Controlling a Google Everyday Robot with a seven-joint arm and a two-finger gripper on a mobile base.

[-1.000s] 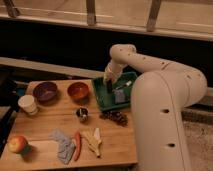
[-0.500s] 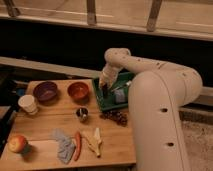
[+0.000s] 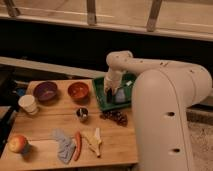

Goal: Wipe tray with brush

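Table (image 3: 45,127), L→R, all places ref. the gripper's jaws:

- Apple (image 3: 19,144), white cup (image 3: 28,104), purple bowl (image 3: 46,91): far left, cup and bowl close together, apple apart.
- Grey cloth (image 3: 64,145), carrot (image 3: 77,145), banana (image 3: 94,141): left and nearer the camera.
- Orange bowl (image 3: 79,91): left, near the tray's left rim, not touching as far as we see.
- Small metal cup (image 3: 82,115) and dark cluster (image 3: 116,117): just in front of the tray.

Tray (image 3: 100,100): at the table's right rear corner, directly under the gripper (image 3: 111,91). Long axis approx left–right in view. Bare floor shows to the left of the gripper and toward the camera.

Pale blue-white item (image 3: 121,95): inside the tray, just right of the gripper. We judge it prob. the brush, unconfirmed.

Jaws together; whether clamped on a thin thing: cannot tell.

Key relation: tray is already below the tool end, so we judge the next stroke should be a sweep along the long axis, leftward over the bare floor. Only one arm, no choice of reach.

Arm (image 3: 165,75): rises from the large white body at right, arcs up and left to a joint above the tray, then drops near vertical, wrist pointing down.
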